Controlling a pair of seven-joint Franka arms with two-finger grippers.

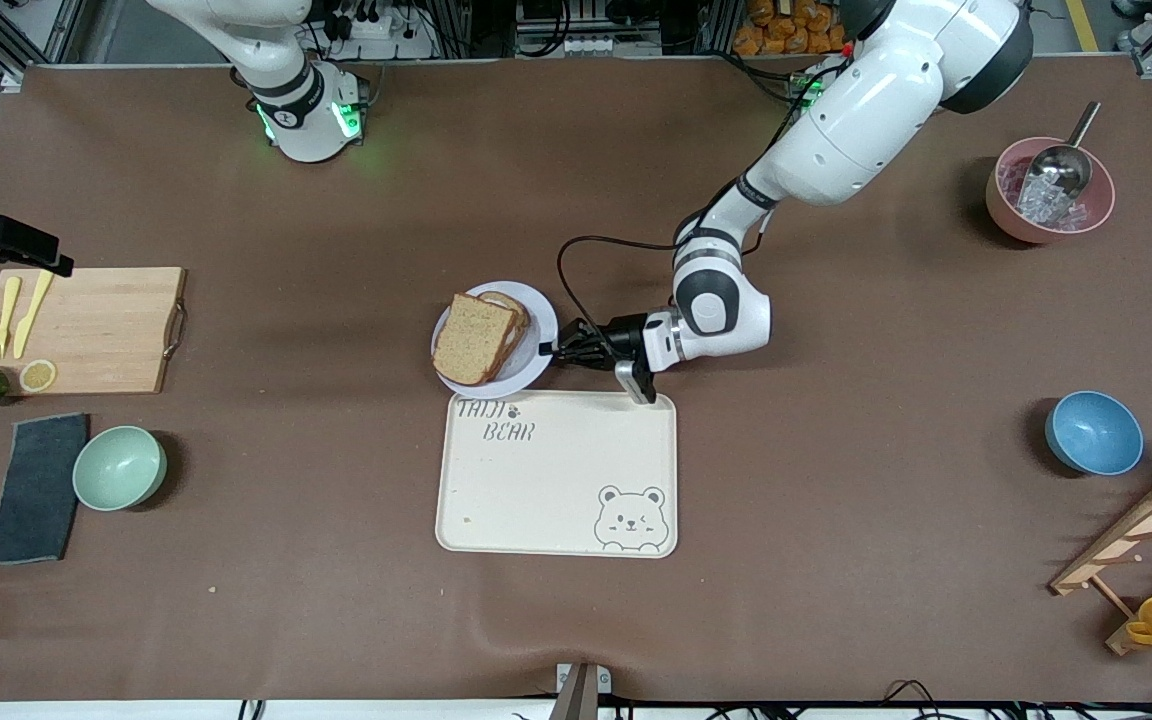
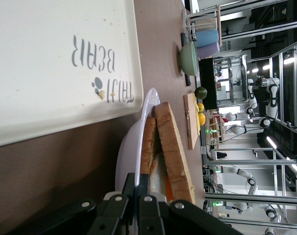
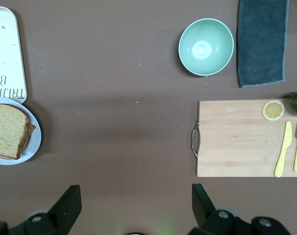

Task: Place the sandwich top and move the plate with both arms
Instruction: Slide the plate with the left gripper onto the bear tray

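The pale plate (image 1: 536, 305) is held just above the brown table, at the cream tray's edge that is farther from the front camera. The brown bread slice (image 1: 474, 338) lies on top of the sandwich on the plate, slightly askew. My left gripper (image 1: 548, 350) is shut on the plate's rim at the left arm's side. The left wrist view shows its fingers (image 2: 149, 188) pinching the rim (image 2: 133, 147), with the top slice (image 2: 172, 147) edge-on. My right gripper (image 3: 133, 205) is open and empty, high over bare table between the plate (image 3: 34, 139) and the cutting board. The right arm waits.
The bear-print tray (image 1: 556, 470) lies just nearer the front camera than the plate. A cutting board (image 1: 86, 325), green bowl (image 1: 119, 467) and dark cloth (image 1: 36, 487) are at the right arm's end. A blue bowl (image 1: 1093, 432), pink bowl with scoop (image 1: 1049, 190) and wooden rack (image 1: 1136, 550) are at the left arm's end.
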